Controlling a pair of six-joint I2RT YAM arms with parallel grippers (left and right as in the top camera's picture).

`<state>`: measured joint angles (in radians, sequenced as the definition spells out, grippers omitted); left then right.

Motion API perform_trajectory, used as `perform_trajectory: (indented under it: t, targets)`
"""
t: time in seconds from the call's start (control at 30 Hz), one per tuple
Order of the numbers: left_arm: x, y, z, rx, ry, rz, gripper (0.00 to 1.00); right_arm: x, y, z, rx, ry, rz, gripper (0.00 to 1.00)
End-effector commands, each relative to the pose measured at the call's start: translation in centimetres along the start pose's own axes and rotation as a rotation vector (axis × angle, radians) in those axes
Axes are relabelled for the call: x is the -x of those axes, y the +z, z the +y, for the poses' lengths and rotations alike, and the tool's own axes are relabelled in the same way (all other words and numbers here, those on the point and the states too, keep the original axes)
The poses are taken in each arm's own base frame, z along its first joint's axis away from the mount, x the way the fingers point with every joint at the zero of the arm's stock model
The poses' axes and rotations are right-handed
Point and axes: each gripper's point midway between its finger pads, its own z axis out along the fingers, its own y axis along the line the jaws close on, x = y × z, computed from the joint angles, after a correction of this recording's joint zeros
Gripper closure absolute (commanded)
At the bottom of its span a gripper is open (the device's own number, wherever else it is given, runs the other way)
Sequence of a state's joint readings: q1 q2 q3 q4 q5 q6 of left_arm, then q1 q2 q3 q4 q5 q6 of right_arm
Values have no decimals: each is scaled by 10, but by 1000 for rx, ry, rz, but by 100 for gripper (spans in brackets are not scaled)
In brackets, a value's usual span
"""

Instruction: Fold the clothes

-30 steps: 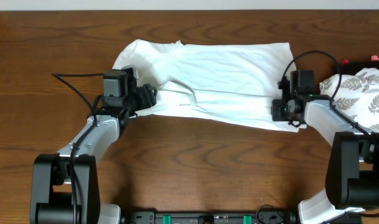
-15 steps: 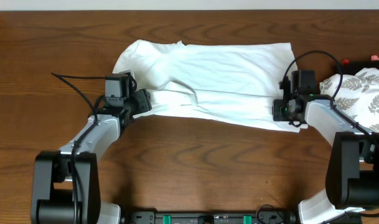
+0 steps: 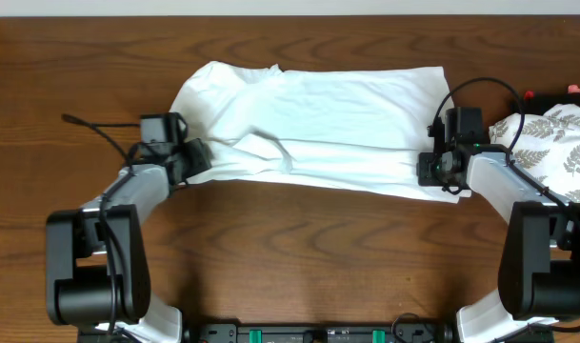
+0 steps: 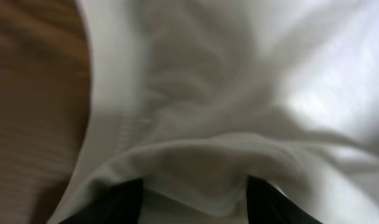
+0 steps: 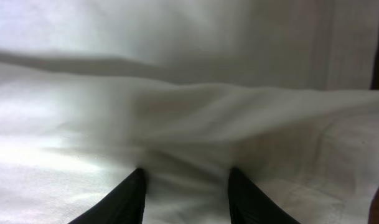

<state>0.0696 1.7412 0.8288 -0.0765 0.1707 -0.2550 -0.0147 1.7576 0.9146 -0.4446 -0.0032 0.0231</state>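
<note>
Where tee [image 3: 337, 133] lies, wood tbl [image 3: 318, 257] (brown); leafy cloth [image 3: 556, 143]

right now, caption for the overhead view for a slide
Left gripper and right gripper are at opposite ends of a white T-shirt on a wooden table.

Matt cloth T-shirt [image 3: 337, 124], smooth wooden table [image 3: 299, 248]

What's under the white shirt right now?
Only the wooden table shows around the edges of the shirt. Whatever lies beneath it is covered by the cloth, so nothing else can be confirmed.
</note>
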Motion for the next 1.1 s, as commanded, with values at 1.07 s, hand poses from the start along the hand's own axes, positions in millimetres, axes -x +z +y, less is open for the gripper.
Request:
perform_trajectory:
  t: [1.07]
  targets:
    - [63,-132,-12,-96,8,-371,38,-60,21,-15,-54,38,200,59]
